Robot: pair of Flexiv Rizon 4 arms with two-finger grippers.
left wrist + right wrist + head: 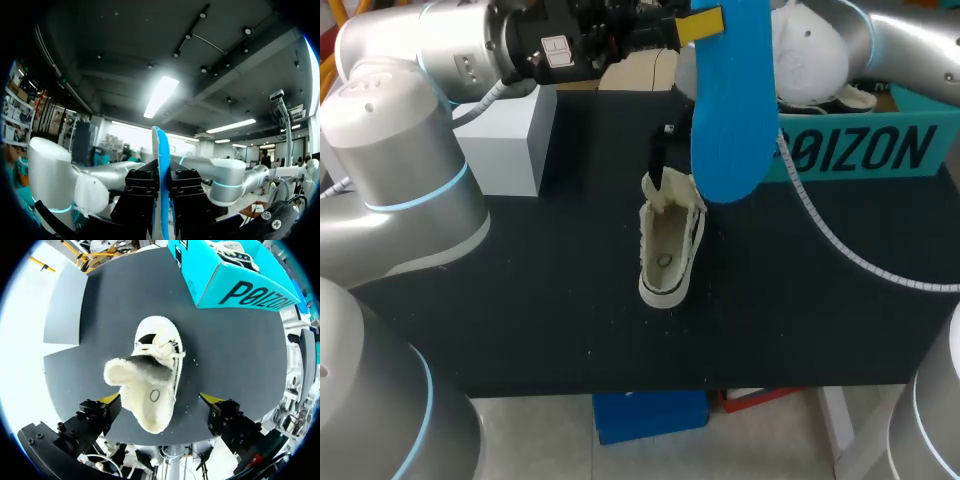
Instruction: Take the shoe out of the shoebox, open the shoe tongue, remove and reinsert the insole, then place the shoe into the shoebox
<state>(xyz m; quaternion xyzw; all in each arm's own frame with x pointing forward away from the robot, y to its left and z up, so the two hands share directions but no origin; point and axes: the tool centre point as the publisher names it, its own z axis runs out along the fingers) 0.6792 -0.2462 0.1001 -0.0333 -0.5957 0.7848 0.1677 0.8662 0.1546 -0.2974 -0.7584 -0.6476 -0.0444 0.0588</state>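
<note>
While aloft, left claw point(703, 25) round insole point(735, 105)

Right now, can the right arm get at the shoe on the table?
Probably yes. The right gripper hangs open over the shoe with nothing between them; the left gripper holds the insole up, out of the way.

I count two shoes: one shoe point(668, 250) on the bench point(520, 300) and a second shoe point(235, 252) in the shoebox point(860, 150). There is one blue insole point(730, 100), one teal shoebox and one white block point(505, 140). I have two claws: the left claw point(162, 200) and the right claw point(161, 399).
</note>
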